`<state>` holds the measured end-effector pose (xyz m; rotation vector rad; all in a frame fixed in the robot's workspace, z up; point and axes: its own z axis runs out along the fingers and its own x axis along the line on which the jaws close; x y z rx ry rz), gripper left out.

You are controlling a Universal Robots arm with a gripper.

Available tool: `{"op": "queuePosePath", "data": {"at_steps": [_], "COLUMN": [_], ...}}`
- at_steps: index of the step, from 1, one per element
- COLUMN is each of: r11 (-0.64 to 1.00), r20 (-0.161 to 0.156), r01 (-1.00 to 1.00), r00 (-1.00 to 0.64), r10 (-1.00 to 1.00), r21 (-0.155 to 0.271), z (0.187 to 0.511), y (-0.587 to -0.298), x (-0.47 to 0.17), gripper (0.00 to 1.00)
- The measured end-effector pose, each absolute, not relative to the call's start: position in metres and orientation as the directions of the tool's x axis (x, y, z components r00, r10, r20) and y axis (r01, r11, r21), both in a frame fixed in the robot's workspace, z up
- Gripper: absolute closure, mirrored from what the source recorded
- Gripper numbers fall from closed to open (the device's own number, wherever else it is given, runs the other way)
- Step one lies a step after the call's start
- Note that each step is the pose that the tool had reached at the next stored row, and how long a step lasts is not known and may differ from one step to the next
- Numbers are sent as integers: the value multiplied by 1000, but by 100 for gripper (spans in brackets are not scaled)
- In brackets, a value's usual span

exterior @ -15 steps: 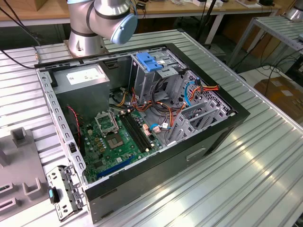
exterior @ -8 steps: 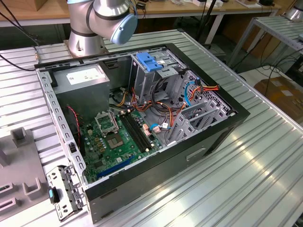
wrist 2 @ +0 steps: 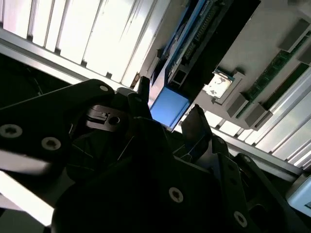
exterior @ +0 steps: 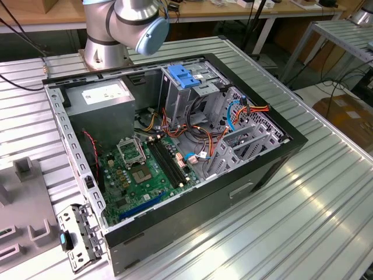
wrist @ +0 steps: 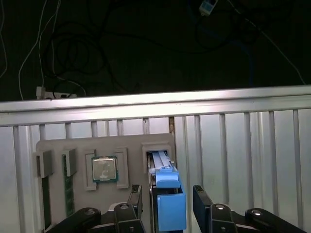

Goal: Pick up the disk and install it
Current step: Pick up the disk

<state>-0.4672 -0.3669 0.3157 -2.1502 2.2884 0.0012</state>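
The disk point(wrist: 165, 180) stands on edge in a slot of a grey holder plate point(wrist: 58, 145), its blue carrier bracket facing the camera. In the second wrist view the disk point(wrist 2: 169, 104) shows its blue end and a dark edge with connectors. My gripper point(wrist: 167, 198) is open and straddles the disk's blue end, one black finger on each side with a small gap to the plastic. In the second wrist view the gripper point(wrist 2: 170, 108) stands the same way. The open computer case point(exterior: 274, 157) lies on the table in the exterior view.
A processor chip point(wrist: 104, 169) and memory sticks point(wrist: 68, 191) sit in other slots of the plate. In the case, a blue caddy point(exterior: 183, 76) tops the grey drive cage point(exterior: 204, 93), beside loose cables point(exterior: 192, 137), the motherboard point(exterior: 145, 172) and power supply point(exterior: 105, 102). The arm's base point(exterior: 108, 41) stands behind.
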Motion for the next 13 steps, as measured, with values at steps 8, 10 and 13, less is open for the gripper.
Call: {"op": "queuePosePath", "data": {"at_steps": [8, 10, 13], "r11": [62, 62, 62], "r20": [-1, -1, 3], "r01": [-998, -998, -998], "r00": [-62, -62, -62], "r10": [-998, -998, -998], "r21": [0, -1, -1], "z": [307, 306, 301], "y": [-367, -367, -367], "x": [-467, -467, -467], "gripper": [55, 55, 55]}}
